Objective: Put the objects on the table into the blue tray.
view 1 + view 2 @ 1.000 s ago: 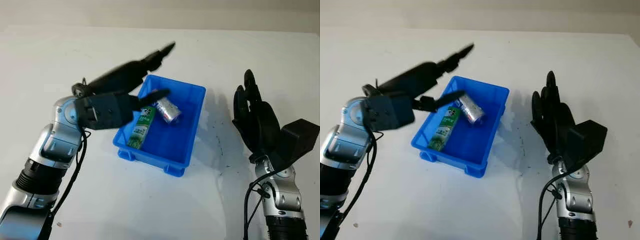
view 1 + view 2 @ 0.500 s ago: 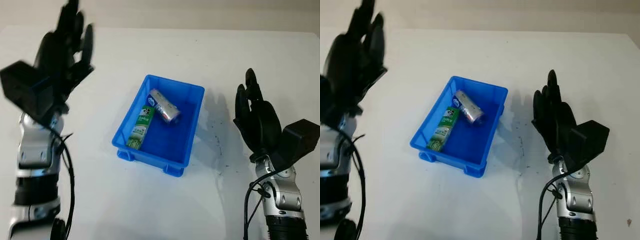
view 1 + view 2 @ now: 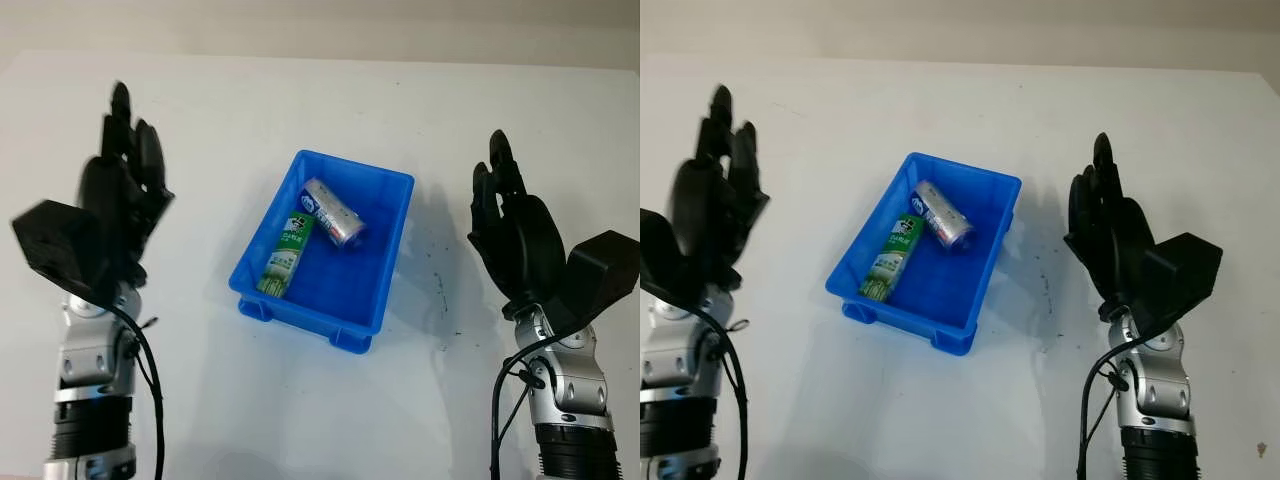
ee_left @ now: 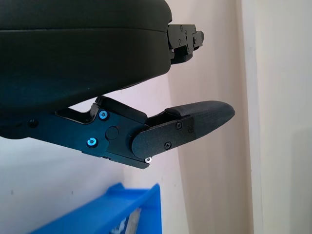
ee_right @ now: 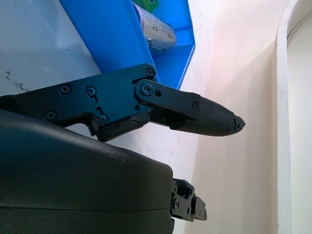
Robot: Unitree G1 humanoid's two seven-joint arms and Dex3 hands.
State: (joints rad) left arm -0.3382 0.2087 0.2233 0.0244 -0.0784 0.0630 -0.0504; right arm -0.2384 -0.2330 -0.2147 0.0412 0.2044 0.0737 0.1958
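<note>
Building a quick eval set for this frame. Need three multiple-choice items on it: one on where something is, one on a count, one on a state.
1. Where is the silver can?
A. On the table by the left hand
B. Inside the blue tray
C. In the right hand

2. How many objects lie in the tray?
A. None
B. Two
C. Four

3. What state is the left hand in?
A. Open, holding nothing
B. Shut on the carton
C. Shut on the can

Key: 1 B, the silver can lies within the walls of the blue tray. 2 B, the can and the green carton beside it. 3 A, the left hand is raised off to the tray's side and open, as is the right hand.
</note>
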